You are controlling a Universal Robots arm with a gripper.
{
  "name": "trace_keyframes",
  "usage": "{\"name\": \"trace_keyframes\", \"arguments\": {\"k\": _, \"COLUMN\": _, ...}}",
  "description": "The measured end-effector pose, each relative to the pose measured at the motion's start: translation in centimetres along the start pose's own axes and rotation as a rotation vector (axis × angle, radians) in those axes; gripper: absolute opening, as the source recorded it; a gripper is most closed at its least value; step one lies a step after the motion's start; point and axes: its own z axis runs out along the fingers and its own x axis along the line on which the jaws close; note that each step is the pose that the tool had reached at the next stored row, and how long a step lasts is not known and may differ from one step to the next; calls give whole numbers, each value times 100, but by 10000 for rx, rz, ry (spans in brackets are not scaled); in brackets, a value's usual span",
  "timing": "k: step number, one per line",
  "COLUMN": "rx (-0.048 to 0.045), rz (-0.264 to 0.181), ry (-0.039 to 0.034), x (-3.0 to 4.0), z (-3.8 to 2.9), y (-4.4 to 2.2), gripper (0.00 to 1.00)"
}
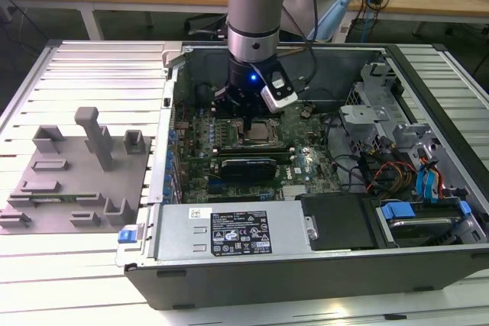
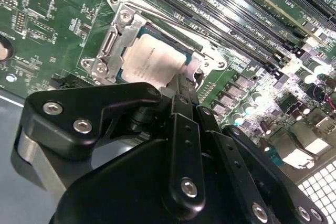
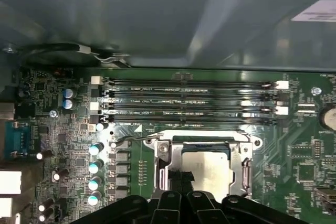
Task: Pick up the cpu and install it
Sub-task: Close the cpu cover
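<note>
Seating care with tool (image 2: 181,81) (clenched, on nothing) close over cpu (image 2: 149,64) lying flat inside socket frame (image 2: 106,51) at 12 o'clock of power supply (image 1: 229,234): keep approach plumb, corners matched to frame, pressure light.

Exterior view: high, angled down, takes in whole open PC case (image 1: 321,265). Both wrist views: close-up over mobo (image 3: 52,129). All 3 share the cpu (image 2: 149,61) & socket frame (image 2: 107,51).

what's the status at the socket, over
Gripper low over the socket frame. The cpu lies flat inside the frame, gripper at its edge. Nothing else across the socket.
</note>
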Motion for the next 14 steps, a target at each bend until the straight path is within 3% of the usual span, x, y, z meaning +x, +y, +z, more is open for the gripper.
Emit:
{"name": "trace_keyframes", "arguments": {"k": 7, "rx": -16, "rz": 0, "ry": -5, "x": 91, "z": 77, "y": 0, "gripper": 11}}
{"name": "trace_keyframes", "arguments": {"k": 14, "rx": -23, "rz": 0, "ry": -3, "x": 96, "z": 112, "y": -1, "gripper": 11}}
